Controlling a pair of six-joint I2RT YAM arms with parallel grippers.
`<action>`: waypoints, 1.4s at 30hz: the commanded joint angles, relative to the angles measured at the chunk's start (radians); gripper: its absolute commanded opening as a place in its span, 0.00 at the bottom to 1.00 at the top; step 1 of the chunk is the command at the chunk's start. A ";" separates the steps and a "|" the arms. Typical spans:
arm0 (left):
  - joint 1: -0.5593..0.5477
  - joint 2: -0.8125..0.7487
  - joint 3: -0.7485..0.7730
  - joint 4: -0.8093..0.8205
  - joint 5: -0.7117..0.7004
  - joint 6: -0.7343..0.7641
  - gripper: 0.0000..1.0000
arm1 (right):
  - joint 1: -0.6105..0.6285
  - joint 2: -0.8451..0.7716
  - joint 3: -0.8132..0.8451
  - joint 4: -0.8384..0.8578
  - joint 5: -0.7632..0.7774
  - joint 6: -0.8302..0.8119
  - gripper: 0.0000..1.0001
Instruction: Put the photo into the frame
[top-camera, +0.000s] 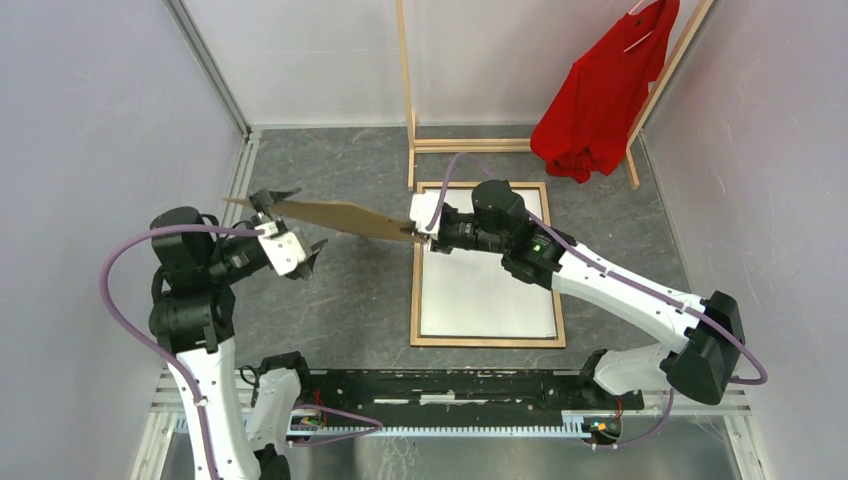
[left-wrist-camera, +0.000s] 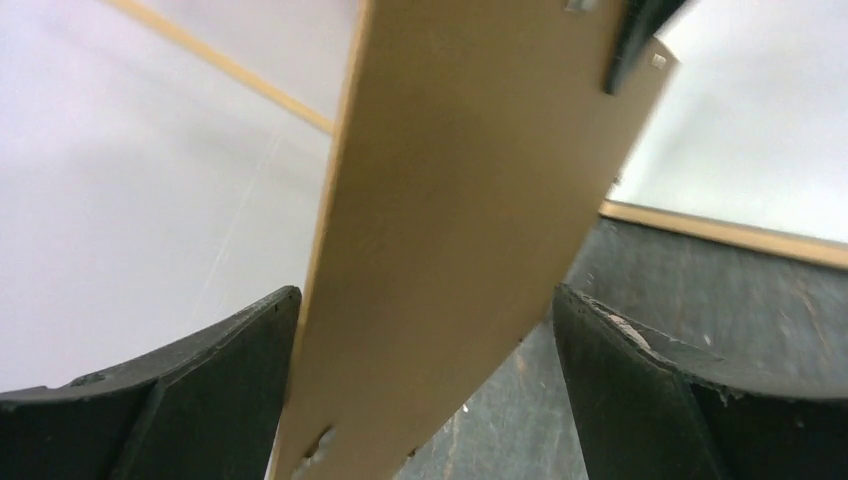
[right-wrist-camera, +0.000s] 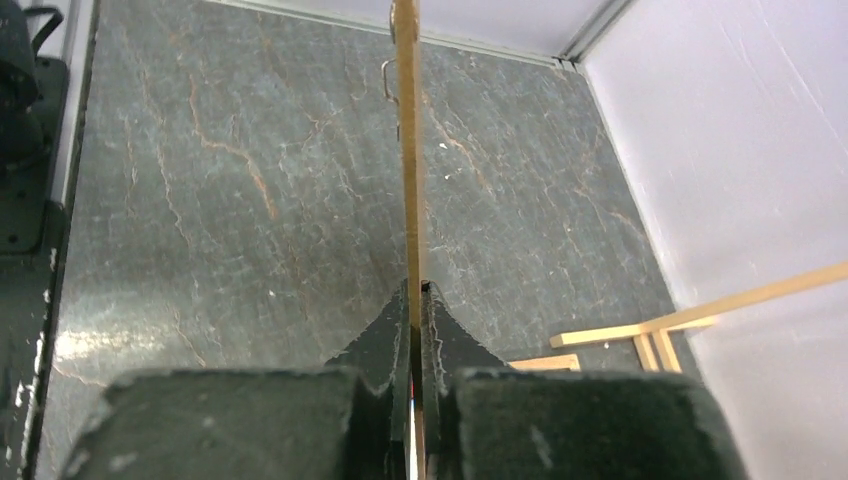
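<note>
**Right gripper** (top-camera: 418, 232): I have it clamped on one end of the brown board (top-camera: 340, 215), which runs edge-on straight ahead of its fingers.

**Left gripper** (top-camera: 298, 222): spread wide, with one finger (left-wrist-camera: 200, 390) on each side of the board's other end. I cannot tell whether either pad touches it. The board hangs in the air between the two grippers.

**Frame** (top-camera: 488, 341): flat on the table (top-camera: 330, 310), wooden back up, just beneath the right gripper and wrist. The photo (top-camera: 490, 290) lies inside it, white side up.
</note>
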 joint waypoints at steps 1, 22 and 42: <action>-0.001 -0.056 -0.109 0.661 -0.123 -0.658 1.00 | -0.013 -0.003 0.071 0.158 0.078 0.202 0.00; 0.004 0.320 0.041 0.389 -0.592 -0.835 1.00 | -0.527 0.016 -0.005 0.180 -0.385 1.369 0.00; -0.318 0.398 -0.102 0.127 -0.637 -0.678 1.00 | -0.860 -0.284 -0.693 0.757 -0.406 1.895 0.00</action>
